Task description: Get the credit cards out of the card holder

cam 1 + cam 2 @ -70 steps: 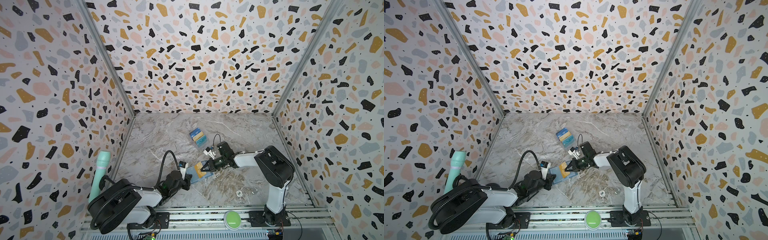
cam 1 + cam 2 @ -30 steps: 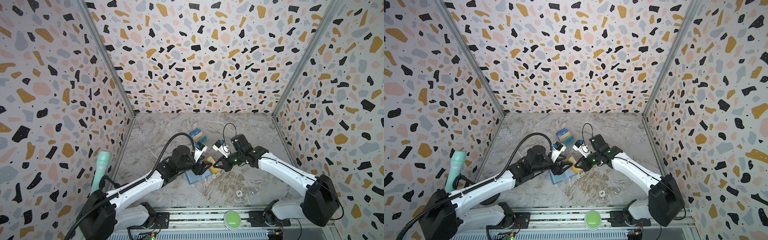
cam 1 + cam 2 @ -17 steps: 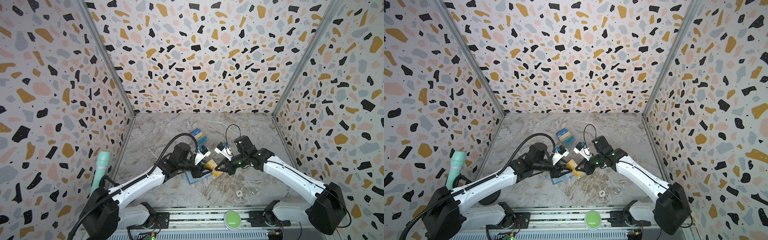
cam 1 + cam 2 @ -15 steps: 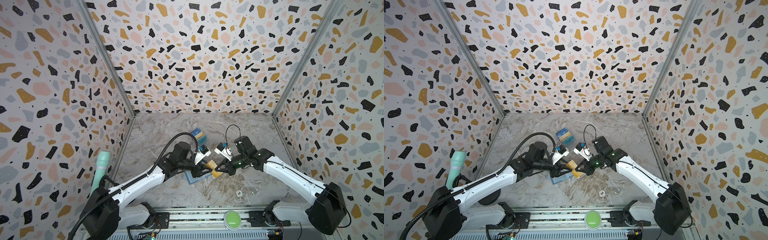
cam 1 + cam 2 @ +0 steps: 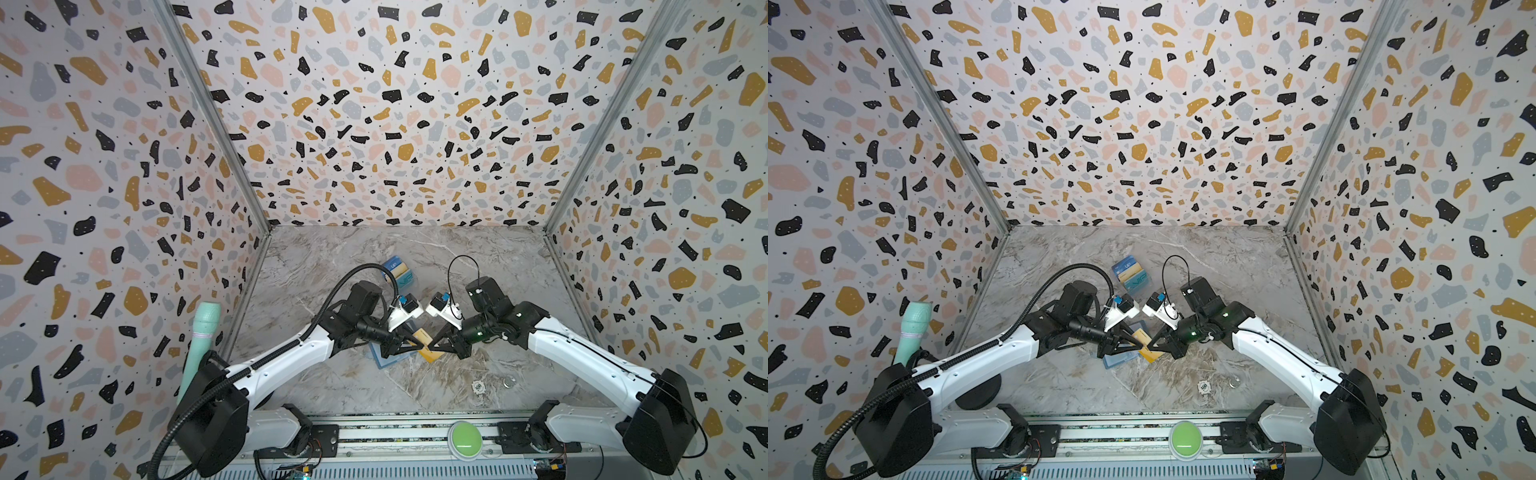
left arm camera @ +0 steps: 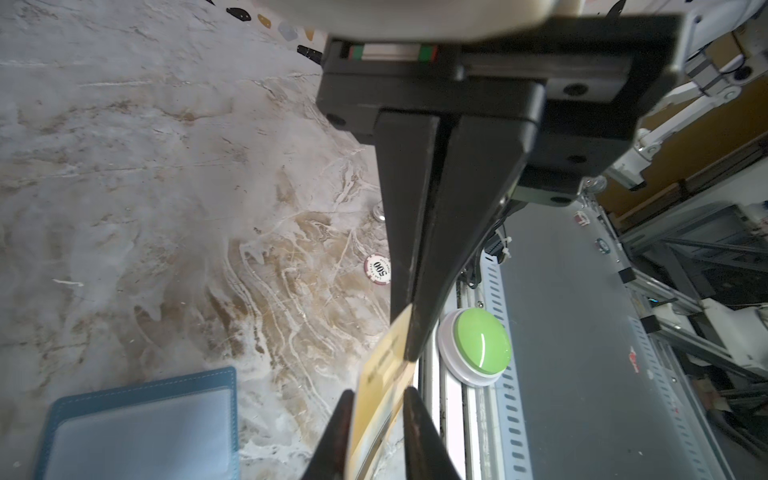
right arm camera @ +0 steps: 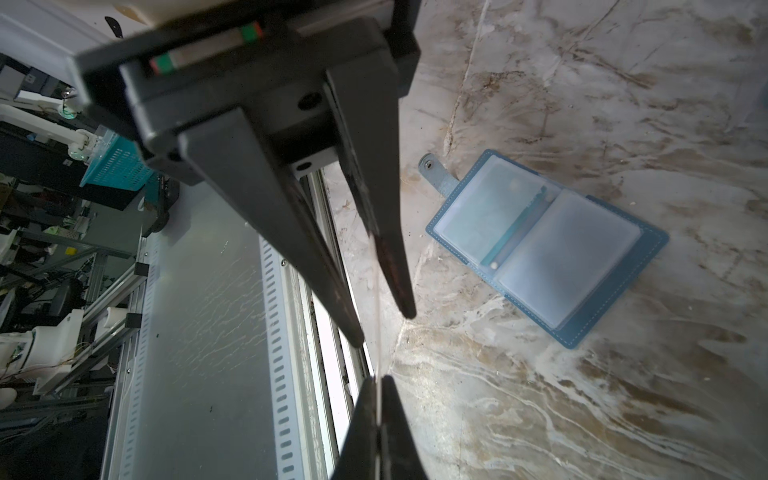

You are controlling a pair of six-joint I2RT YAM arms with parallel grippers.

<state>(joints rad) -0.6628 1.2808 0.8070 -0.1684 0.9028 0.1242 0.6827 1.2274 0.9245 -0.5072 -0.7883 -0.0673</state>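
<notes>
Mid-air handover above the table (image 5: 316,266). Pinching one end of the yellow-tan card (image 6: 376,415) with right gripper (image 7: 377,380), jaws fully together on it. Straddling the opposite end with left gripper (image 7: 383,326), jaws narrowed to a slit, daylight either side of the card — no clamp there as far as visible. Open card holder (image 7: 540,245) flat on the table well below both sets of fingertips, more under the left gripper, visible sleeves looking empty. Risks: dropping the card by releasing right ahead of a firm left grip; bending or twisting it by pulling apart with both clamped; catching it off-centre and flicking it back onto the card holder. Count — cards: four, one in grip plus what looks like three in the clear stand (image 5: 398,272) out beyond both fingertips; card holder: one; poker chip (image 5: 478,387): one, back toward the right arm's base; green button (image 5: 464,439): one; grippers: two.
</notes>
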